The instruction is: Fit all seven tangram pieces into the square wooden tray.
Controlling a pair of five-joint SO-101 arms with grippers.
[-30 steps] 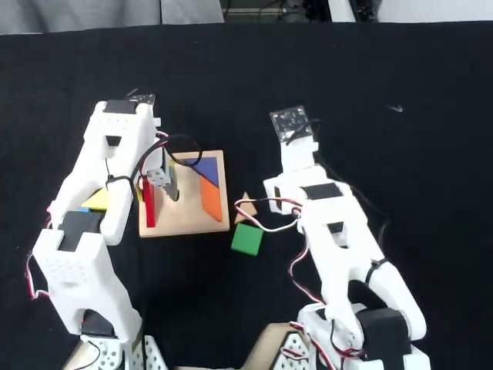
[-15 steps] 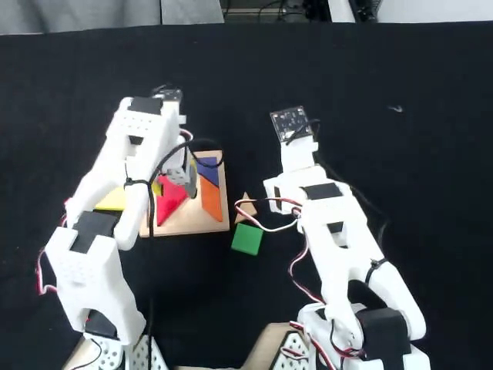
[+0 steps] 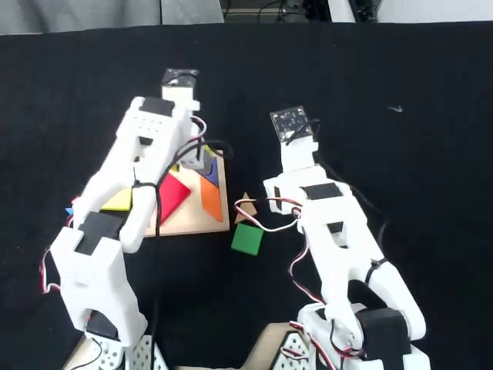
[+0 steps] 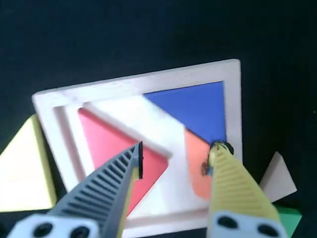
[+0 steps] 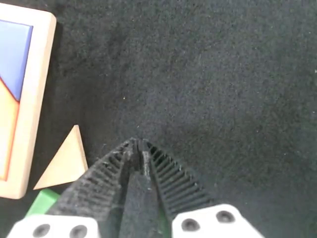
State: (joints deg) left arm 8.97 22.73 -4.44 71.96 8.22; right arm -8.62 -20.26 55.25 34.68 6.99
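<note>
The square wooden tray (image 3: 187, 224) (image 4: 138, 81) holds a red triangle (image 3: 174, 195) (image 4: 105, 145), a blue triangle (image 3: 212, 173) (image 4: 195, 106) and an orange piece (image 3: 211, 202) (image 4: 196, 171), all lying flat. My left gripper (image 4: 176, 151) (image 3: 199, 160) hovers open over the tray's middle with nothing in it. A yellow triangle (image 3: 119, 202) (image 4: 25, 168) lies just outside the tray's left side. A tan triangle (image 3: 245, 210) (image 5: 63, 161) and a green square (image 3: 246, 239) (image 5: 43, 204) lie right of the tray. My right gripper (image 5: 137, 145) is shut and empty over bare cloth beside the tan triangle.
A small blue piece (image 3: 69, 210) peeks out beside the left arm at the far left. Black cloth (image 3: 400, 169) covers the whole table. Open room lies to the right and behind the tray.
The red triangle stood on edge at the tray's left side and now lies flat inside. My left gripper has let go and moved over the middle of the tray. The right arm stayed still.
</note>
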